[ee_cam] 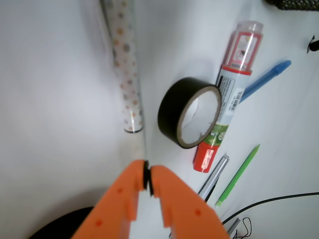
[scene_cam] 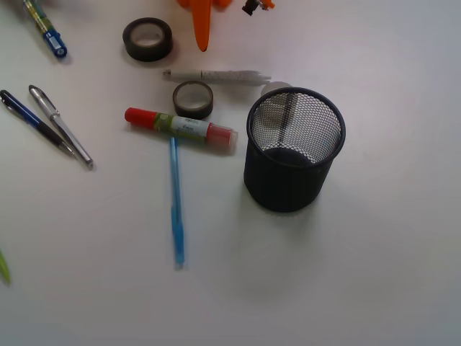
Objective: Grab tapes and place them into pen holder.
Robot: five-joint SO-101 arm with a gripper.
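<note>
Black wire-mesh cylindrical pen holder [scene_cam: 294,155]; wide black tape ring [scene_cam: 148,39] with pale core; red-capped glue stick [scene_cam: 180,128]; translucent blue pen [scene_cam: 176,205]; polka-dotted white pen [ee_cam: 123,64].

Glue stick [ee_cam: 229,97] label print too blurred; no readable text.

**Orange hand closed, holding nothing**

The hand [ee_cam: 147,180] shows its two orange fingers [ee_cam: 119,209] pressed together at the tips — nothing between them. From the front it enters at the top edge, pointing down, its tip above the bench.
</note>
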